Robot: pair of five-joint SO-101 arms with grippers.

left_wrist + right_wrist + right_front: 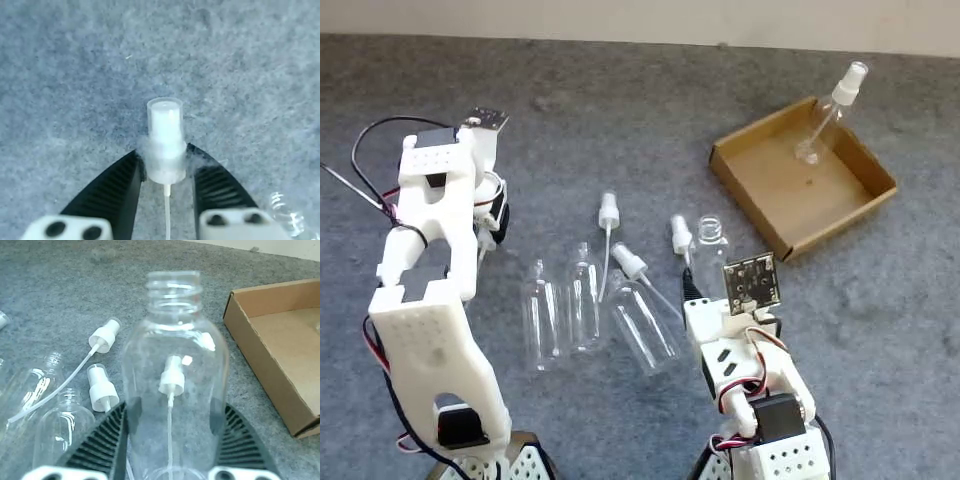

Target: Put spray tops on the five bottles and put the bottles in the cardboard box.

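Note:
My left gripper point(165, 172) is shut on a white spray top point(165, 142) with its thin tube, just above the grey carpet; from above this gripper point(496, 222) sits at the left of the table. My right gripper point(172, 440) is shut on an upright clear bottle point(175, 365) with an open neck, which also shows in the high view point(712, 248). Three clear bottles point(583, 302) lie side by side between the arms. Loose spray tops point(608, 212) lie near them, and another point(680, 234) lies next to the held bottle. A capped bottle point(828, 115) leans in the cardboard box point(750, 175).
The cardboard box point(260, 345) is a shallow open tray at the back right, close beside the held bottle. Grey carpet covers the table. Black cables point(365, 150) trail from the left arm at the far left. A bottle neck point(285, 215) lies near the left gripper.

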